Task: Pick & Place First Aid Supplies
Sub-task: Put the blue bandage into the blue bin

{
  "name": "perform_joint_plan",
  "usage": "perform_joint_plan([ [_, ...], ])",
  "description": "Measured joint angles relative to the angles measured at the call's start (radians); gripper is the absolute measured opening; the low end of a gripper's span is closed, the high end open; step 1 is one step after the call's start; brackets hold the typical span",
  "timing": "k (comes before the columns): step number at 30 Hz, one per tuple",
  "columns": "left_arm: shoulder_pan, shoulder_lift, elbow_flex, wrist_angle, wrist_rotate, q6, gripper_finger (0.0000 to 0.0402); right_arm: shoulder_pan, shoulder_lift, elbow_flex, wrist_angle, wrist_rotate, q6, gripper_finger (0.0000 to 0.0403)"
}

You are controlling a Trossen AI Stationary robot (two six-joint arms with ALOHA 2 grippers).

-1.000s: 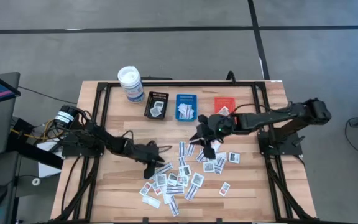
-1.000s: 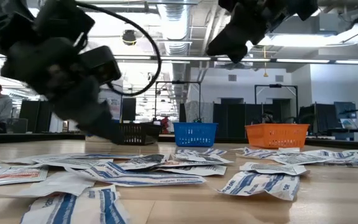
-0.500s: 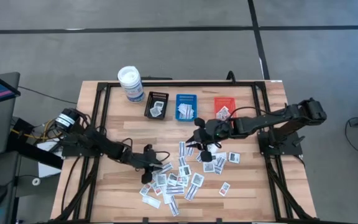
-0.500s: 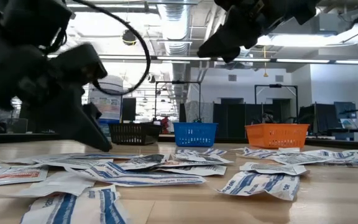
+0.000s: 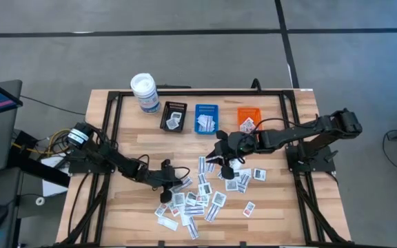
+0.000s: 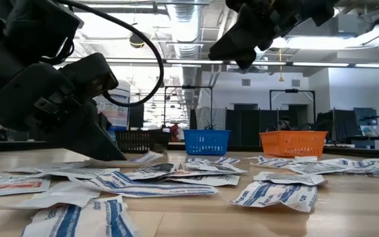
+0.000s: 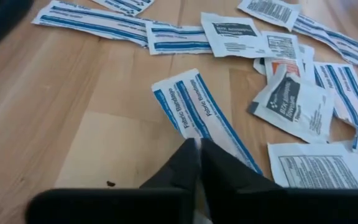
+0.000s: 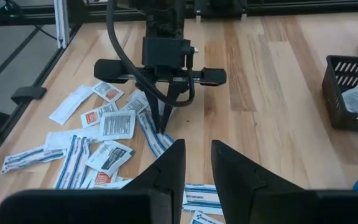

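Left gripper (image 7: 197, 149) clenched on the near end of a blue-striped bandage packet (image 7: 197, 112) lying toward the table's (image 5: 102, 131) front edge; thin, light, floppy, probably slippery, so pinch an end

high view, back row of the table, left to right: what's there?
white canister → black tray → blue tray → orange tray
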Motion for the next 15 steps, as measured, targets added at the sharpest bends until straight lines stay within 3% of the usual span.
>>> perform_joint_plan([
  [6, 0.000, 0.009, -0.005, 0.091, -0.049, 0.060, 0.0007, 0.007, 0.001, 0.000, -0.006, 0.000, -0.005, 0.0072],
  [15, 0.044, 0.012, 0.029, 0.167, -0.223, 0.257, 0.0006, 0.021, 0.083, 0.000, 0.046, 0.000, 0.003, 0.0093],
])
